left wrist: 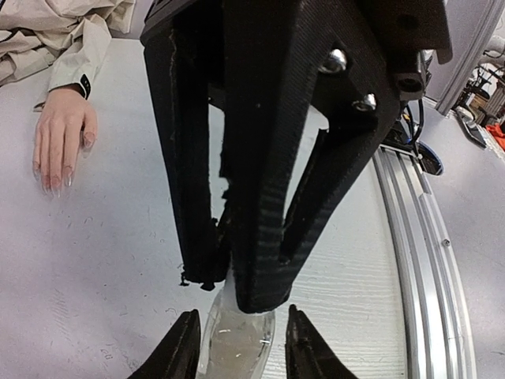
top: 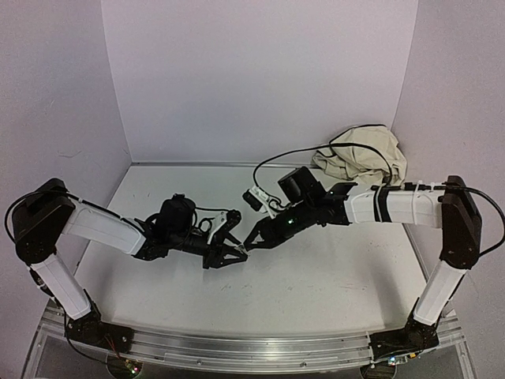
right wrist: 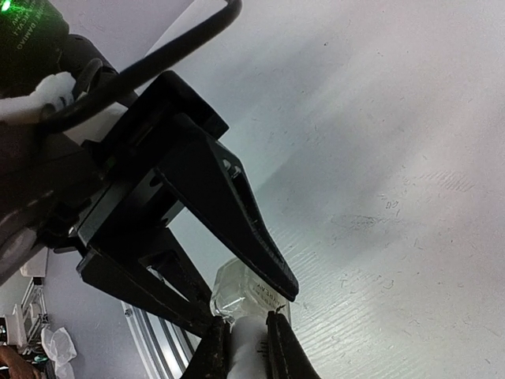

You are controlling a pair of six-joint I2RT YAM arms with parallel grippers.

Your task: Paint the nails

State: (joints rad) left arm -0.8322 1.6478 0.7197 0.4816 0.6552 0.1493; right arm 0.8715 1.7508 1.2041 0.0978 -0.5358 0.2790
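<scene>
Clearly the cap has some way to travel: the nails (left wrist: 57, 183) lie well apart from the bottle, at about ten o'clock in the left wrist view. They belong to a mannequin hand (left wrist: 61, 126) lying palm down on the table (left wrist: 118, 260). Its long axis runs twelve to six, with the fingertips at the six o'clock end and the beige sleeve (left wrist: 79, 55) trailing off at twelve. The left gripper (left wrist: 238, 351) is pressed against both sides of the small clear bottle (right wrist: 234, 290), and the right gripper (top: 254, 242) pinches the white cap (right wrist: 248, 347) at its top, so the two tools meet mid-table. From above, a heap of beige cloth (top: 363, 158) sits at two o'clock from that meeting point, on the right arm's side; the hand itself cannot be made out in that view. By my judgement the right arm is the nearer one, and it should carry the cap out toward two o'clock, meeting the fingertips along the fingers' own line.
</scene>
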